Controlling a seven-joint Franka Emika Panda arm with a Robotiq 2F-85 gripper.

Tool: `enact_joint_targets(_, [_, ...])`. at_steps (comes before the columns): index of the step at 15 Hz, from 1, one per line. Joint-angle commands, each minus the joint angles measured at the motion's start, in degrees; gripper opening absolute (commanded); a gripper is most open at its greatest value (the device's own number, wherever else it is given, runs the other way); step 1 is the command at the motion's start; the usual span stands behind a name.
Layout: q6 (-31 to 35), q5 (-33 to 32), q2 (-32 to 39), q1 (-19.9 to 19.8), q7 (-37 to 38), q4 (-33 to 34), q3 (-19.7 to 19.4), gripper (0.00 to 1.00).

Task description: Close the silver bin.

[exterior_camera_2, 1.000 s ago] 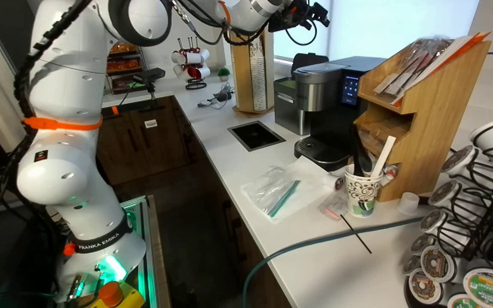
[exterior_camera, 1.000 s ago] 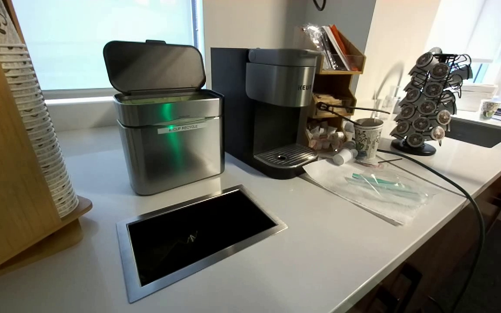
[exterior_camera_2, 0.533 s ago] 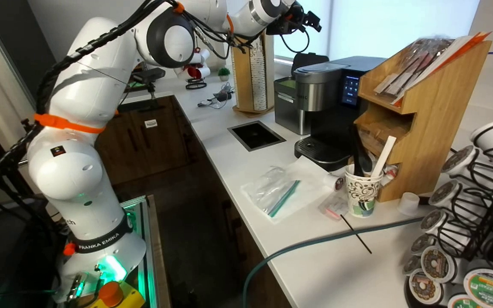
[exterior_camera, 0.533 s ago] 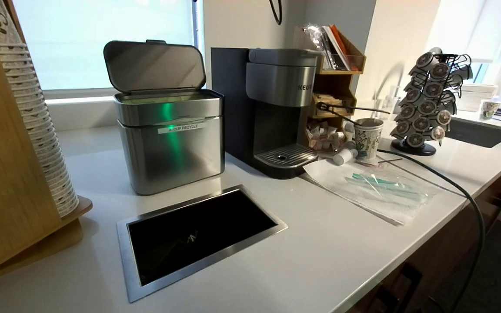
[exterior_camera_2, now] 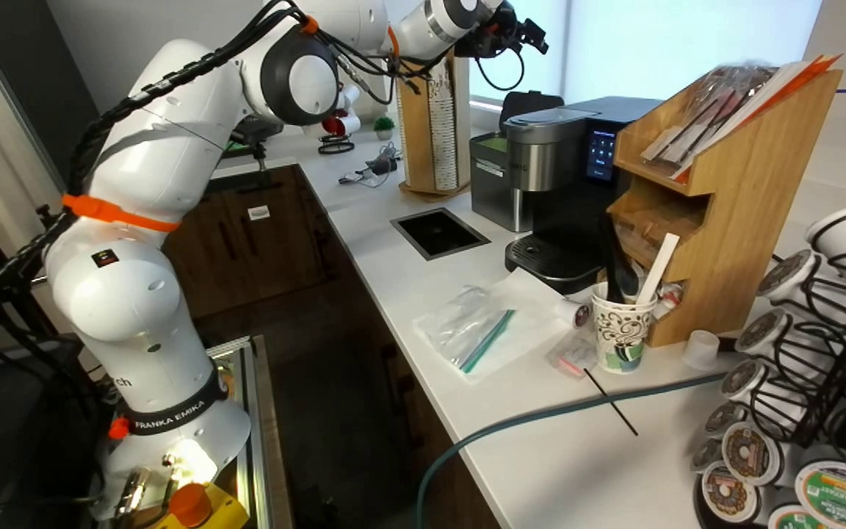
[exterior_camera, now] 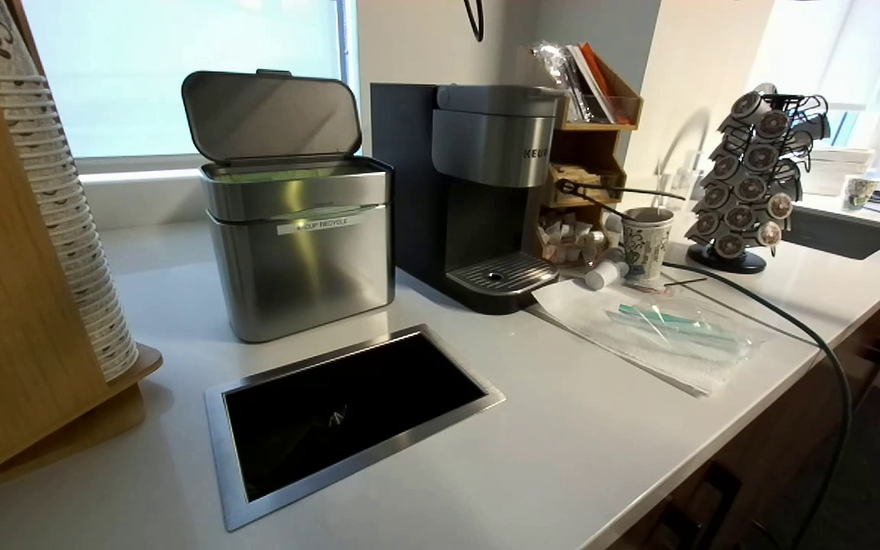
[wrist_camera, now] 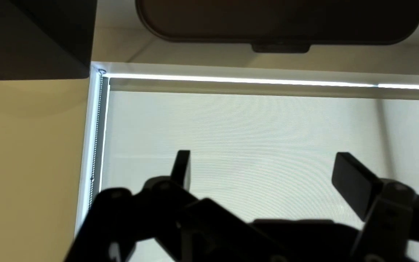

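The silver bin (exterior_camera: pixel 306 275) stands upright on the table (exterior_camera: pixel 554 428), just beside the Keurig coffee maker (exterior_camera: pixel 486 145) & near the steel-rimmed cutout (exterior_camera: pixel 228 458), w/ the window blind (wrist_camera: pixel 253 127) beyond it. The lid (exterior_camera: pixel 272 118) is up, hinged on the window side, inner face to the room, so closing's not done. The pincer (wrist_camera: pixel 262 171) is higher than the lid, jaws spread wide, nothing btwn 'em, aimed at the blind. NB: wrist view reads upside down, so the lid shows up top w/ its tab (wrist_camera: pixel 280 48) ptg down.

Step in hand, IMO: get over & behind the lid. Best go fwd well clear of the tab, then dip the fingertips (wrist_camera: pixel 353 182) into the gap btwn lid & blind; can't tell how deep that gap is, so go slow. Bringing the jaws together 1st prob. helps, b/c a slim tip fits easier. Then draw back twd the room, contact high near the tab for max leverage, & follow the lid's arc down; finish w/ a light press on top. Avoid bumping the inner face: that'd likely force it backward & maybe tip the bin. Watch the looped cable (exterior_camera: pixel 478 37): could snag.
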Motion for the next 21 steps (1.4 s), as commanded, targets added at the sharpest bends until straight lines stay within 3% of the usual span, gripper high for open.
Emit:
enact_joint_targets(1, [-0.08,1.81,3.02,-0.61,2.83,2.75,0.41,1.00])
enact_joint_targets(6, [6.58,1.51,8.97,-2.57,1.22,6.34,0.94,1.00])
enact_joint_targets(11, [10.20,2.70,13.06,-4.19,-2.44,9.21,4.86,1.00])
enact_joint_targets(16, [8.09,3.88,14.79,-5.04,-4.13,11.09,8.16,1.00])
enact_joint_targets(21, [4.29,4.01,15.05,-5.15,-2.20,12.27,8.43,1.00])
